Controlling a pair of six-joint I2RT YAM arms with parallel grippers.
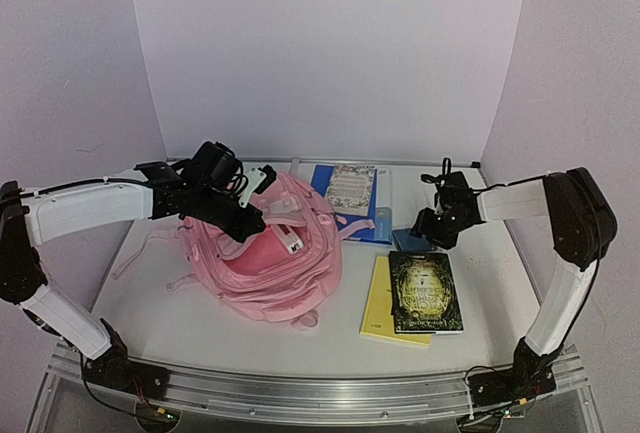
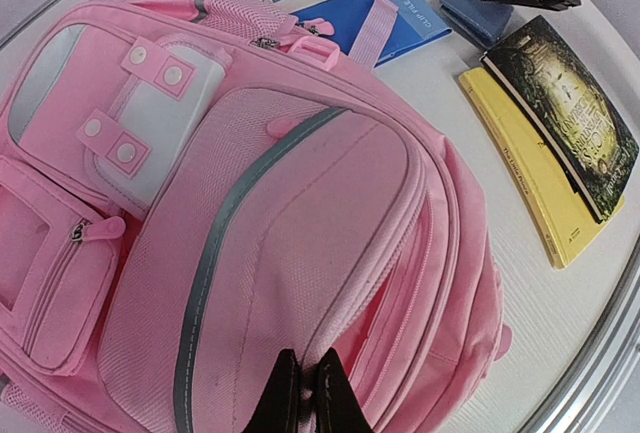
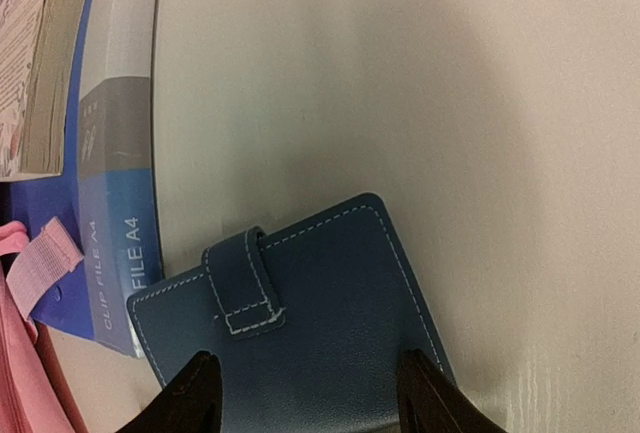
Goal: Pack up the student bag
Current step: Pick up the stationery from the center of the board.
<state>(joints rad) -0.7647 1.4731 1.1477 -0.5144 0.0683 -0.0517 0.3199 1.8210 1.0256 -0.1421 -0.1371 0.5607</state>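
Observation:
The student bag (image 1: 270,268) lies on the left half of the table, pink with a grey stripe and pale patches (image 2: 280,203). My left gripper (image 1: 252,223) is shut on the edge of its front flap (image 2: 305,393), beside a zip gap that shows a darker pink inside. My right gripper (image 1: 437,233) stands open just over a blue wallet (image 3: 320,293) with a snap strap. Its fingers (image 3: 195,393) overlap the wallet's face, and I cannot tell if they touch it. The wallet (image 1: 408,241) lies flat on the table, right of the bag.
A dark-covered book (image 1: 425,291) lies on a yellow book (image 1: 378,303) at the front right. A floral book (image 1: 350,188) rests on a blue clip file (image 1: 375,221) behind the bag, close to the wallet (image 3: 110,213). Walls stand on three sides.

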